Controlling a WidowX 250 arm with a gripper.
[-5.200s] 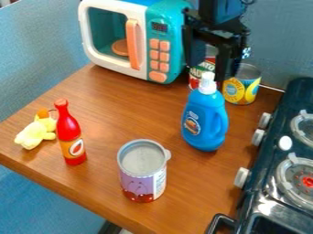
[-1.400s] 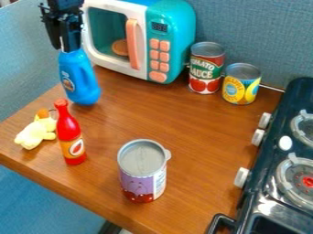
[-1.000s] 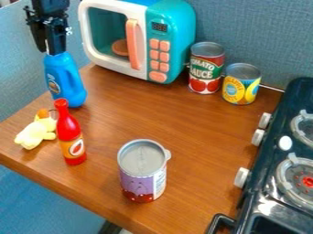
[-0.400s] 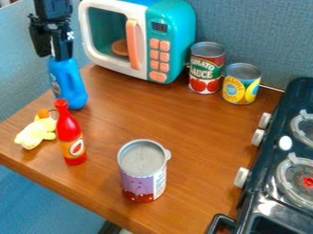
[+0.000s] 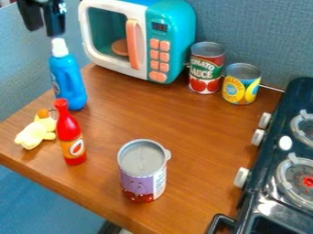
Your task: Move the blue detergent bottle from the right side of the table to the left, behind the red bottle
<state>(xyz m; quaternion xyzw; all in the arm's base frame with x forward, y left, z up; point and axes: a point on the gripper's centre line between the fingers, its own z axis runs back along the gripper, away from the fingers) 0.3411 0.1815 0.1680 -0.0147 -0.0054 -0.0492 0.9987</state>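
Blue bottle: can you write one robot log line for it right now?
pincer open, empty, above blue bottle | blue bottle upright on table, behind red bottle | yellow toy beside red bottle

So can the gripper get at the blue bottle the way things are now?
Probably yes: the gripper hangs open near the top of the blue bottle, and nothing seems to stand between it and the white cap.

On the surface (image 5: 147, 119), a detergent bottle (image 5: 67, 84) is standing just below my claw (image 5: 43, 23), left of the microwave (image 5: 174, 39). Right of that, two cans (image 5: 207, 68) are standing side by side. Before the detergent bottle, a plush toy (image 5: 35, 132) is lying left of a sauce bottle (image 5: 69, 135); a third can (image 5: 143, 176) is standing farther front, left of the stove (image 5: 269, 176).
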